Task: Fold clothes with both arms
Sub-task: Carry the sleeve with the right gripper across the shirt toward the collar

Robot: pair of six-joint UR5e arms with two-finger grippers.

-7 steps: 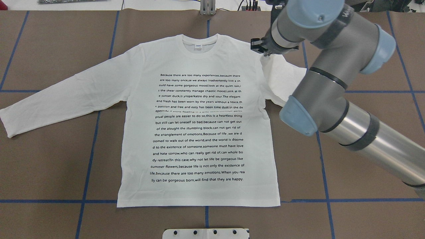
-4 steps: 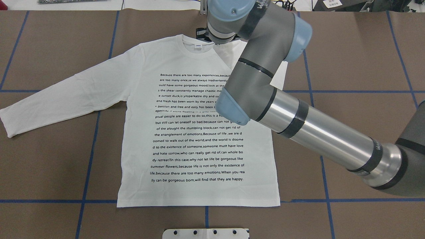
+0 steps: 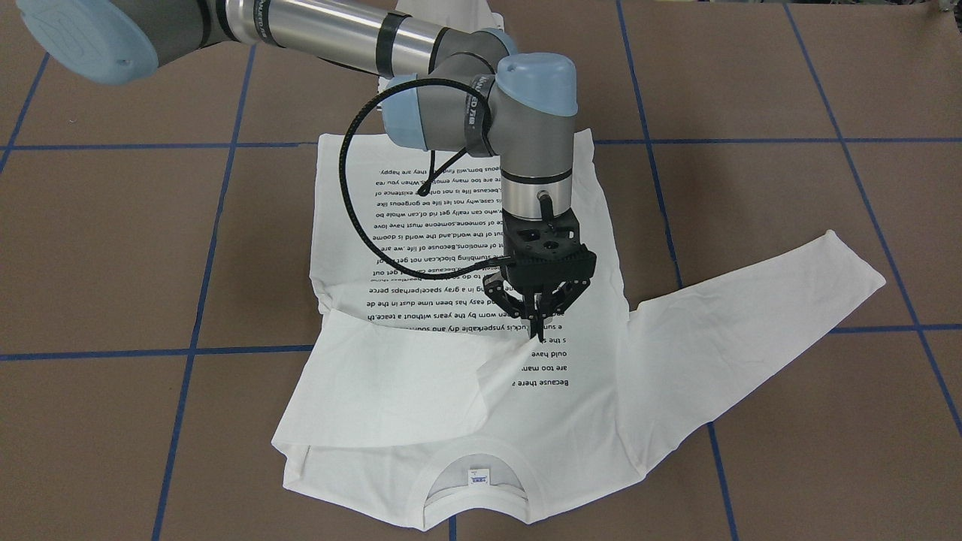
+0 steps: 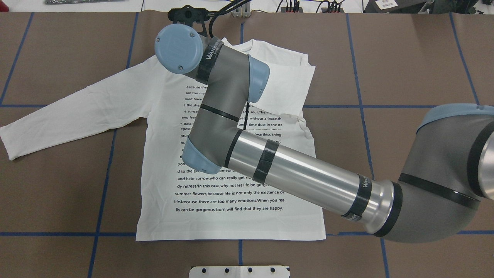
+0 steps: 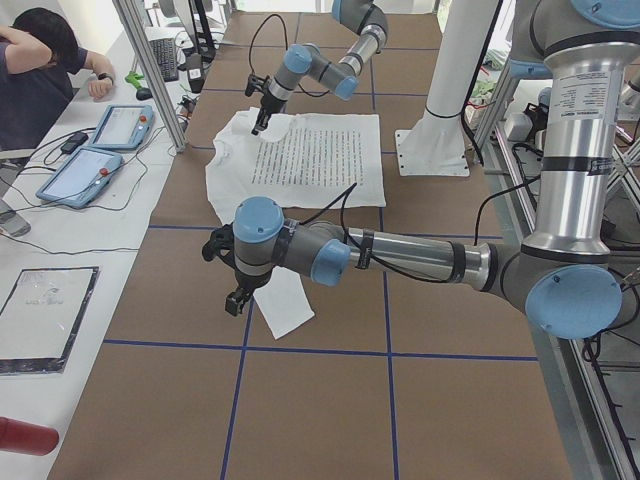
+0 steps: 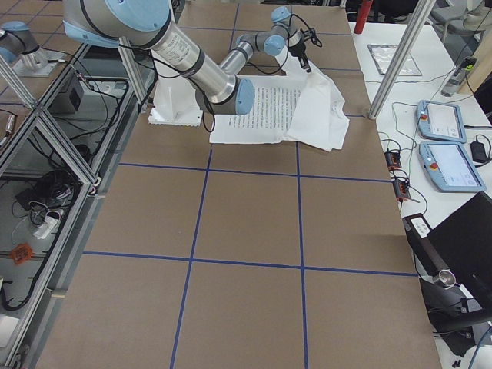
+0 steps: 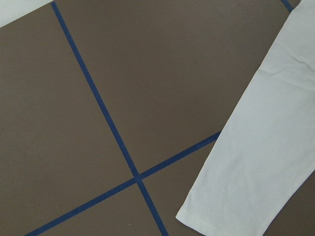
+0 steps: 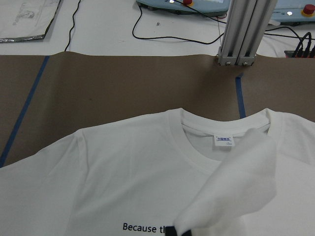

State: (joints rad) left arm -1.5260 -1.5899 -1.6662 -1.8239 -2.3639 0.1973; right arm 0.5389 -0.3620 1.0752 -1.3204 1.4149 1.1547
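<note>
The white long-sleeved T-shirt (image 4: 231, 185) lies flat, print side up, collar (image 8: 197, 162) at the far edge. My right gripper (image 3: 535, 324) is shut on the end of the shirt's left sleeve (image 3: 391, 383). It holds the sleeve just above the upper lines of print, so the sleeve is doubled over the chest. From overhead the right wrist (image 4: 179, 48) hides this gripper. The other sleeve (image 4: 69, 116) lies stretched out. My left gripper (image 5: 234, 300) hovers over its cuff (image 7: 231, 216); whether it is open or shut I cannot tell.
Brown table cover with a blue tape grid (image 4: 100, 233). The white pedestal base (image 4: 239, 271) sits at the near edge. An aluminium post (image 8: 238, 29) stands just beyond the collar. Tablets (image 5: 100, 150), cables and a seated person (image 5: 35, 80) are on the white side table.
My right arm has swept from the shirt's left shoulder across to its right side, carrying the left sleeve with it. The sleeve now lies folded over the upper chest.
</note>
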